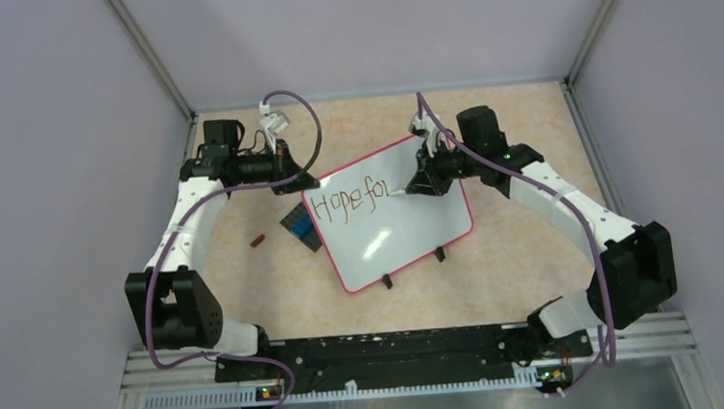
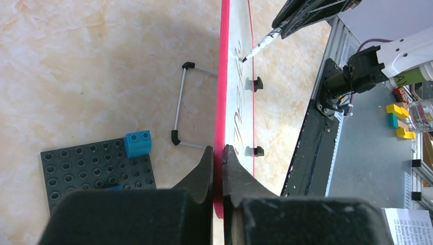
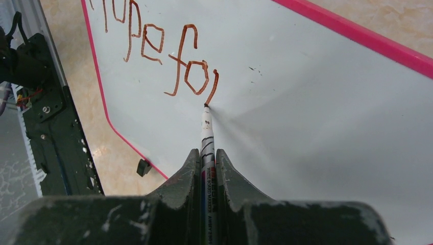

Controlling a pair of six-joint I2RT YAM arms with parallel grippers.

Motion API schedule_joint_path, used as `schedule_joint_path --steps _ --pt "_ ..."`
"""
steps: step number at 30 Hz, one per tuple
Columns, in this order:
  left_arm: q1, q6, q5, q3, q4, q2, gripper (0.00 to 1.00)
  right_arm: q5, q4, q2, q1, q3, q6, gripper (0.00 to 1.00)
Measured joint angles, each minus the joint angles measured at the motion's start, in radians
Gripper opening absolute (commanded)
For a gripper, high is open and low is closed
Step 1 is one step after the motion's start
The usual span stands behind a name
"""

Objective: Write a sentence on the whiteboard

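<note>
The whiteboard (image 1: 408,225) with its pink frame stands tilted on two black feet at the table's middle. The sentence (image 1: 347,204) reads "Hope fo" plus one stroke, in red-brown marker; it also shows in the right wrist view (image 3: 168,51). My left gripper (image 1: 301,182) is shut on the board's pink edge (image 2: 221,102) at its upper left corner. My right gripper (image 1: 421,183) is shut on a white marker (image 3: 206,132), whose tip touches the board just below the last stroke. The marker also shows in the left wrist view (image 2: 260,47).
A dark studded baseplate (image 2: 92,171) with a blue brick (image 2: 138,143) lies left of the board, beside a wire stand (image 2: 179,104). A small brown piece (image 1: 257,240) lies on the table further left. The black base rail (image 1: 387,347) runs along the near edge.
</note>
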Motion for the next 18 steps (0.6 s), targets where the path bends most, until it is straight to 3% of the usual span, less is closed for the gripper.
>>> schedule_joint_path --steps 18 --pt "0.000 0.000 0.001 0.000 0.000 0.000 0.00 0.017 -0.007 0.003 -0.002 0.035 0.012 0.00"
